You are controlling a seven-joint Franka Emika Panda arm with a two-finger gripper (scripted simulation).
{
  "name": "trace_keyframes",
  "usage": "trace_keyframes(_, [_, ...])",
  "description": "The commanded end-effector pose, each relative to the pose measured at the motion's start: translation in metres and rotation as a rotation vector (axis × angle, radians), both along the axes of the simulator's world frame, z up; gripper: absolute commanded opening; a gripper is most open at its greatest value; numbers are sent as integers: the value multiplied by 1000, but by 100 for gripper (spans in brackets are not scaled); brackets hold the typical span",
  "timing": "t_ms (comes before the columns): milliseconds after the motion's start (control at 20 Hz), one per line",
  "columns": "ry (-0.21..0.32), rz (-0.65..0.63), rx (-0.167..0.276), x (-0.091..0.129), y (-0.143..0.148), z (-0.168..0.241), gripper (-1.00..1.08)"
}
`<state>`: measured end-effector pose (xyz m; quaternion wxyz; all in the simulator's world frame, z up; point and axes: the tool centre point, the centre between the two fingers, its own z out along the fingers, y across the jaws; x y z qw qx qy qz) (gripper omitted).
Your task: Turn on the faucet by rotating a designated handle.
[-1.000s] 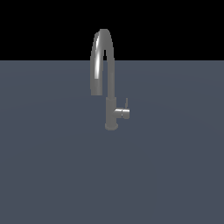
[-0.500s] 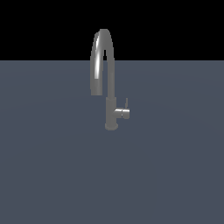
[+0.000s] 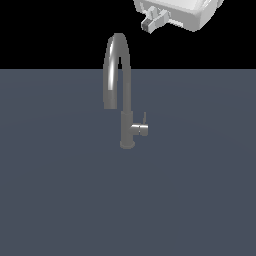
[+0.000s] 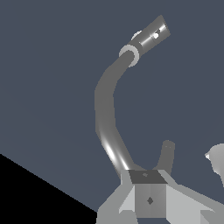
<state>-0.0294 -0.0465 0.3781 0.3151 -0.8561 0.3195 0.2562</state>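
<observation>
The faucet [image 3: 126, 100] is a tall grey gooseneck tap standing upright on the dark floor in the middle of the exterior view. The handle [image 3: 144, 119] is a thin lever pointing up from a stubby side cylinder [image 3: 140, 130] on the exterior view's right of the tap body. My gripper [image 3: 153, 21] shows only partly at the top edge, high above and to the right of the spout, touching nothing. The wrist view looks down along the arched spout [image 4: 105, 109] to the side cylinder with the handle [image 4: 151, 34]. Grey hand parts [image 4: 148, 199] fill its lower edge.
A flat dark grey-blue floor [image 3: 60, 200] spreads around the tap on every side. A black background lies behind it. Part of the white gripper sits at the top right of the exterior view.
Part of the white gripper has come into the exterior view at the top right. The faucet and its handle stand as before.
</observation>
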Motion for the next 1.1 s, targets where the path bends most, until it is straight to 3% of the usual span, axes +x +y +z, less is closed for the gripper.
trace_keyframes(0, [40,-44,48,12,-5,-14,-100])
trace_keyframes(600, [260,-284,306,60,-24,-100,-100])
trace_keyframes(1050, [440,-480,513,81,-28,-178,-100])
